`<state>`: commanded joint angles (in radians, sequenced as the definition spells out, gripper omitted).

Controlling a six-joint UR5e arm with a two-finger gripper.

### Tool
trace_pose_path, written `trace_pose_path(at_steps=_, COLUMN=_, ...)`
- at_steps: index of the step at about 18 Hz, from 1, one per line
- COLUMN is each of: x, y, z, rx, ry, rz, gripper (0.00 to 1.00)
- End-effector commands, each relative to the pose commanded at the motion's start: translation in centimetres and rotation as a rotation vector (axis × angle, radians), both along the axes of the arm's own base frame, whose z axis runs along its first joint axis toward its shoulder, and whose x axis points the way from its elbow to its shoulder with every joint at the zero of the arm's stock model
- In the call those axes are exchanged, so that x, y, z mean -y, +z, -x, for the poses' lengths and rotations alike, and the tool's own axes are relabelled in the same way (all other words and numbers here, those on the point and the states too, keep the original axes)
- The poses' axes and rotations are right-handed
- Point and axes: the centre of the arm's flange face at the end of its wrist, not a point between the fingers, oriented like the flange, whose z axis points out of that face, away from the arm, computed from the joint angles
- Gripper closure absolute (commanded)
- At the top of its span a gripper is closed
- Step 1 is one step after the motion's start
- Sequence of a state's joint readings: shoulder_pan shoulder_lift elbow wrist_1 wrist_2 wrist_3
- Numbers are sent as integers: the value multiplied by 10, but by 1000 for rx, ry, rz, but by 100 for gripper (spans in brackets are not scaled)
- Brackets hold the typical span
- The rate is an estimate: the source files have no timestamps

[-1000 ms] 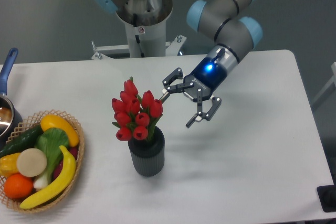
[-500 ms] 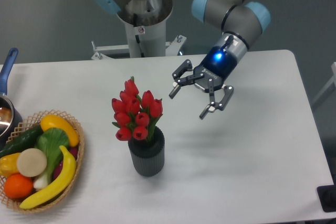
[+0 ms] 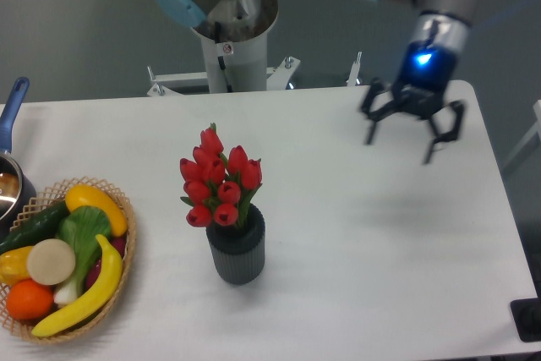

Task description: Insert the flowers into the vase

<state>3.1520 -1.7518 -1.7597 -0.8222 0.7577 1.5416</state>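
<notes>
The flowers (image 3: 219, 181), a bunch of red tulip buds with green leaves, stand upright in the vase (image 3: 236, 252), a short dark grey ribbed cylinder in the middle of the table. Their stems are hidden inside it. My gripper (image 3: 399, 147) is open and empty, hanging above the table's back right part, far to the right of the flowers and well apart from them.
A woven wicker basket (image 3: 119, 267) with a banana, an orange and other fruit and vegetables sits at the left front. A pot with a blue handle (image 3: 12, 106) is at the left edge. The robot base (image 3: 230, 35) stands behind the table.
My open gripper has moved away from the flowers, up and to the right towards the table's back right. The flowers and vase have not moved.
</notes>
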Motion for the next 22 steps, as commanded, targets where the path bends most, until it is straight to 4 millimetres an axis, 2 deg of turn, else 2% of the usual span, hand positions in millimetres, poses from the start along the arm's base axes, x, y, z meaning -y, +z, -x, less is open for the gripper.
trace_pose_path(at_steps=4, x=49, y=42, z=27, rx=-89, ry=94, rz=61, gripper=0)
trace_pose_path(at_steps=8, x=80, y=43, z=25, rx=-152, ry=44, rz=251, gripper=0)
trace_pose_path(at_steps=9, x=96, y=47, z=24, rx=-163, ry=24, rz=307, gripper=0)
trace_pose_path(at_steps=13, x=137, y=64, z=26, rx=-143, ry=-81, rz=431, gripper=0)
trace_pose_path(at_steps=17, x=192, y=64, z=25, rx=-155, ry=-209, rz=514, gripper=0)
trace_pose_path(at_steps=19, x=203, y=63, z=25, rx=-171, ry=-241, rz=537, gripper=0)
trace_pose_path(at_steps=22, x=205, y=61, z=25, rx=-169, ry=-246, rz=543, gripper=0)
